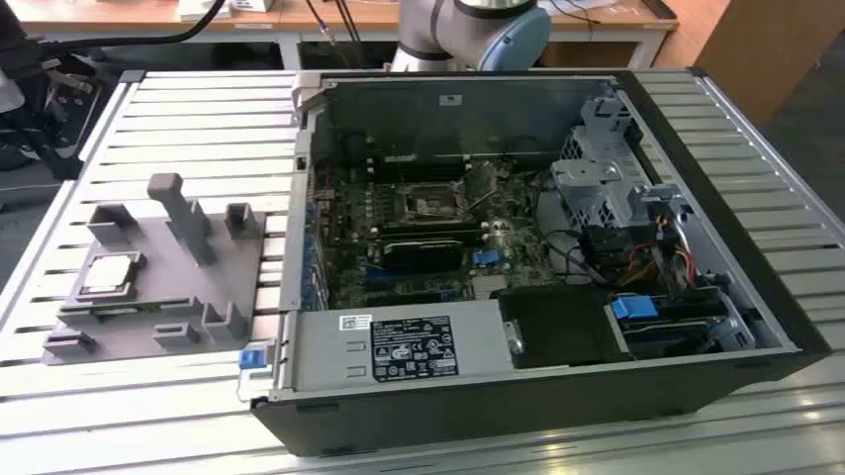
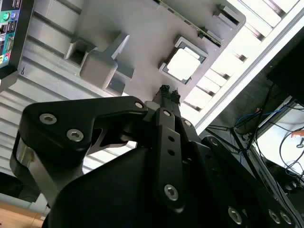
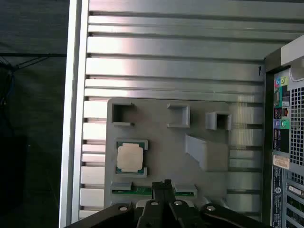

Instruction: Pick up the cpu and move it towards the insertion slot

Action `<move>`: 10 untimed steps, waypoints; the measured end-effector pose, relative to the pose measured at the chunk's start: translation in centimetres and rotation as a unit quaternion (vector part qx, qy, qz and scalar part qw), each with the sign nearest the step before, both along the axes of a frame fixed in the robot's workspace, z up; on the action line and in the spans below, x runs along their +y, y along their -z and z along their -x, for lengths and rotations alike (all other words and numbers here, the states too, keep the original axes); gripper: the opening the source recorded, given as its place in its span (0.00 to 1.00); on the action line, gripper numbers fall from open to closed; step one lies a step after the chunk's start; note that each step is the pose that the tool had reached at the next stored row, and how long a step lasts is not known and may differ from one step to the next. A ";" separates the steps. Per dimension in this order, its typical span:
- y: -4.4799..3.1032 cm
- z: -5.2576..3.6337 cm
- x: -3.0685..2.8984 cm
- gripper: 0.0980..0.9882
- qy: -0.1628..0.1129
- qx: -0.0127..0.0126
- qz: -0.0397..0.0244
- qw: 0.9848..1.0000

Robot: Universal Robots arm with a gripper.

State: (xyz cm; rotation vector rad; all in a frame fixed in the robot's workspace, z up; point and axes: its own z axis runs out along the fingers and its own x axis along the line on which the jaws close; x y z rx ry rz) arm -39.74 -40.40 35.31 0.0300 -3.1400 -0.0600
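The cpu (image 1: 109, 274) is a small square chip with a silvery top. It lies flat in a recess of the grey holder plate (image 1: 172, 297) at the exterior view's left, outside the computer case. Both wrist views show it: cpu (image 2: 184, 64), cpu (image 3: 130, 157). My gripper (image 2: 167, 90) hangs above the holder plate, a short way off to the side of the chip. Its fingertips are pressed together with nothing between them, as the first wrist view of the gripper (image 3: 161, 184) also shows. The insertion slot (image 1: 430, 203), a square metal-framed socket, sits on the motherboard inside the open case.
The open computer case (image 1: 528, 396) fills the middle and right of the slatted metal table (image 1: 198, 109). Upright grey posts (image 1: 178, 213) rise from the holder plate near the chip. A narrow green board (image 3: 137, 191) lies in the plate beside the chip. Cables and drive bays (image 1: 634, 247) crowd the case's right side.
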 end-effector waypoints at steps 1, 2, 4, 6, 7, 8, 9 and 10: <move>0.00 0.00 0.00 0.01 0.000 0.000 0.000 1.000; 0.00 0.00 0.00 0.01 0.000 0.000 0.000 1.000; 0.00 0.00 0.00 0.01 0.000 0.000 0.000 1.000; -0.01 0.04 0.00 0.01 0.000 0.000 0.000 1.000; -0.01 0.08 0.00 0.01 0.000 0.000 0.000 1.000; 0.00 0.11 0.00 0.01 0.000 0.000 0.000 1.000; 0.00 0.17 0.00 0.01 0.000 0.000 0.000 1.000; 0.00 0.28 0.00 0.01 0.000 0.000 0.000 1.000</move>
